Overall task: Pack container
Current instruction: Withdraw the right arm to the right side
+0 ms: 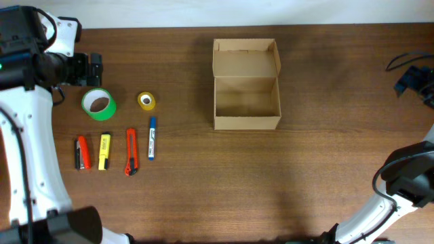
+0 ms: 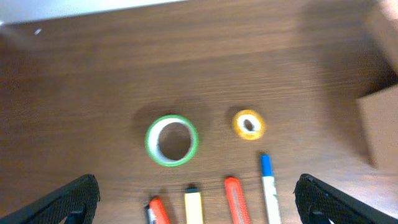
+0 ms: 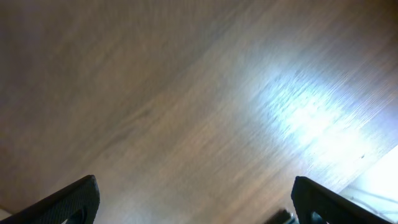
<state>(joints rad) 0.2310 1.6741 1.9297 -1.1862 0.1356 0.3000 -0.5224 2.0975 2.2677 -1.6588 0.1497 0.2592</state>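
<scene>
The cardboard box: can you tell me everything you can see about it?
The box is plain tan cardboard and shaped like a rectangle. It is open, with its hinged lid swung back on the side away from the robot. Nothing is inside, so you can see its bare bottom. It sits flat on the brown wooden table, near the middle. Nothing touches it but the table.
</scene>
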